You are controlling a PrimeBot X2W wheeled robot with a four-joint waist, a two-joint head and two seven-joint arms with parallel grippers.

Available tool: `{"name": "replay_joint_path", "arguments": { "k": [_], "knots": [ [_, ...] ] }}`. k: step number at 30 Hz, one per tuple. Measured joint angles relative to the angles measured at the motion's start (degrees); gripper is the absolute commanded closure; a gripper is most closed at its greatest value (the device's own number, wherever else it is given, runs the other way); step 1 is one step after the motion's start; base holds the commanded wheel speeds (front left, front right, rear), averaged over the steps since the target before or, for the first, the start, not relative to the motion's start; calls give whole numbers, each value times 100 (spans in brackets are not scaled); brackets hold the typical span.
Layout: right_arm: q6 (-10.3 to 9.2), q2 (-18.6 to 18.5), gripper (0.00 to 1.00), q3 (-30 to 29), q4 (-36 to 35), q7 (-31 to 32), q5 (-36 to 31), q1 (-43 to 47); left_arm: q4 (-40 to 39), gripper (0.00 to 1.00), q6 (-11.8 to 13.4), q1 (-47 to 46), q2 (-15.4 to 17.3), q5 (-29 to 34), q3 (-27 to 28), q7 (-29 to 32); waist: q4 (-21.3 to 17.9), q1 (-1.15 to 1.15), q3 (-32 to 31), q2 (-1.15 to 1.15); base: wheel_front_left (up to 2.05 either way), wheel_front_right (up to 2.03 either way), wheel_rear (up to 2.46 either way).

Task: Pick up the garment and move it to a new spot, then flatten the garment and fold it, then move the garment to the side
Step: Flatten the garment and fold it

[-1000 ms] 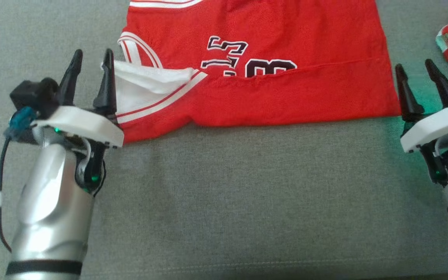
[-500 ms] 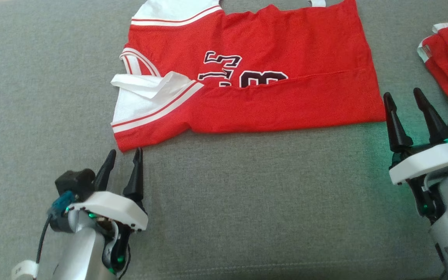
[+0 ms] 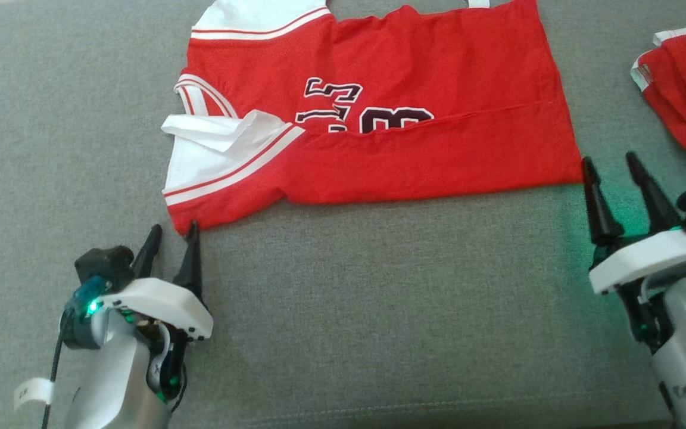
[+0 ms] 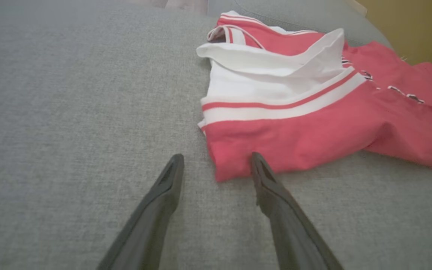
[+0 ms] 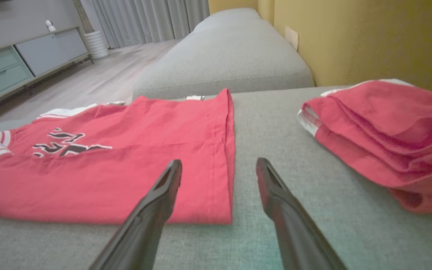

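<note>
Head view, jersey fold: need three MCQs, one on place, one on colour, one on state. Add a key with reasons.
1. Where does the folded red pile lie relative to the jersey?
A) on top of it
B) apart, on the robot's right
C) apart, on the robot's left

2. What colour are the jersey's digits?
A) yellow
B) green
C) dark, outlined in white

3. What state is the left end effector in?
A) open, gripping nothing
B) shut on the jersey's sleeve
C) shut on the pile

Key:
1 B: bare grey cushion shows between the pile and the jersey's right edge.
2 C: dark numerals with pale edging stand out on the red cloth.
3 A: its fingers stand spread at the jersey's near corner.
</note>
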Motion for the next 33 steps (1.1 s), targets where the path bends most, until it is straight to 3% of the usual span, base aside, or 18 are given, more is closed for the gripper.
{"name": "replay_joint_path", "arguments": {
  "k": [2,13,14,16,18,19,26,33],
  "knots": [
    [0,36,0,37,155,109,83,-6,132,100,-62,-63,12,16,-9,-11,15,0,17,0,0,0,0],
    [0,216,0,87,1105,561,310,-627,356,100,-301,-290,14,25,-136,-158,189,0,56,0,0,0,0],
    [0,223,9,92,1194,597,349,-639,360,100,-309,-292,14,25,-153,-159,212,0,50,0,0,0,0],
    [0,230,53,130,1351,681,388,-637,363,100,-310,-297,15,33,-192,-201,262,0,36,0,0,0,0],
    [0,242,80,176,1403,709,468,-634,360,100,-311,-297,22,60,-209,-201,290,0,21,0,0,0,0],
    [0,245,100,207,1403,711,522,-634,354,100,-312,-297,29,73,-211,-201,295,0,16,0,0,0,0],
    [0,194,100,309,1366,698,731,-556,160,100,-383,-258,63,129,-242,-202,309,0,-71,0,0,0,0],
    [0,-82,100,620,1070,693,1060,-262,-218,100,-457,245,234,124,-245,-202,268,0,-291,0,0,0,0]
  ]
}}
